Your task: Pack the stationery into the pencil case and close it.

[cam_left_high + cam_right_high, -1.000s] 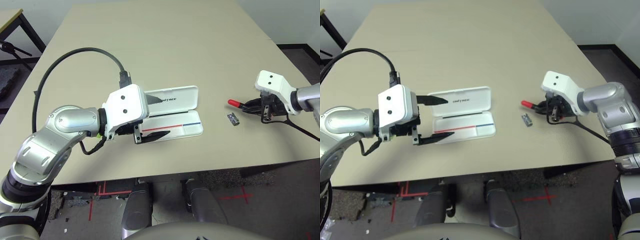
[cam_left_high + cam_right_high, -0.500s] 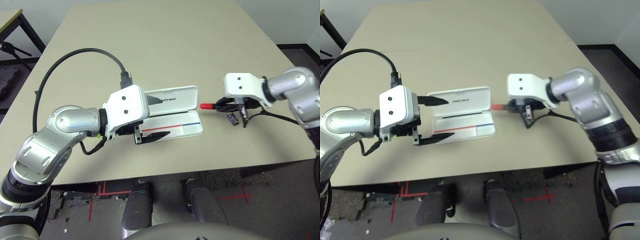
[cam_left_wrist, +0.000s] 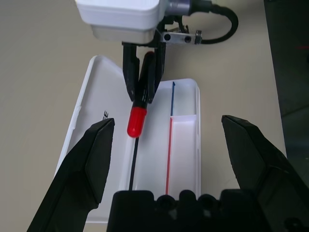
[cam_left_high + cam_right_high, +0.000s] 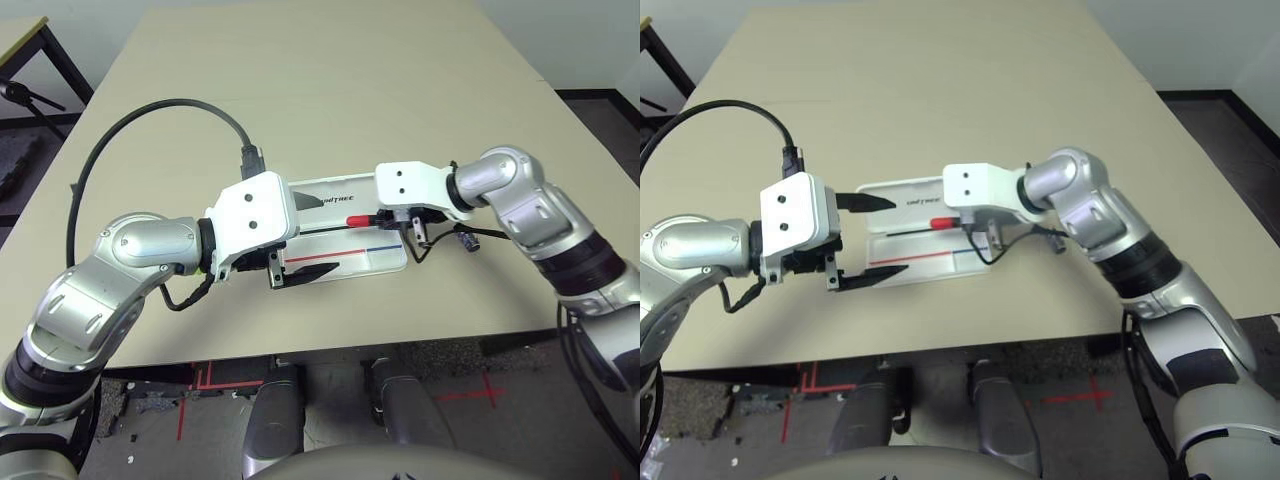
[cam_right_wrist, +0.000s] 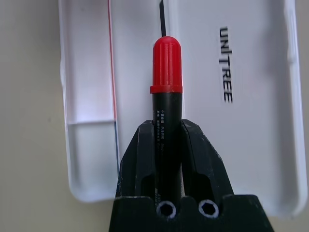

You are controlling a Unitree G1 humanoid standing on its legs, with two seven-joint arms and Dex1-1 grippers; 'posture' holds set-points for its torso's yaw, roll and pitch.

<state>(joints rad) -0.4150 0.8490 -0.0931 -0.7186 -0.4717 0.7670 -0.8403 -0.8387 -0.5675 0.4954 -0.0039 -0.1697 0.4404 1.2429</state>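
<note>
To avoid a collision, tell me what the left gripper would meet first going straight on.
Probably the marker, red cap first, held by the right gripper; its height relative to the left gripper is unclear.

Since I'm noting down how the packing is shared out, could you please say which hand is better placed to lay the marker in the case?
The right: its gripper grips the red-capped marker above the open case, while the left gripper stands open and empty.
</note>
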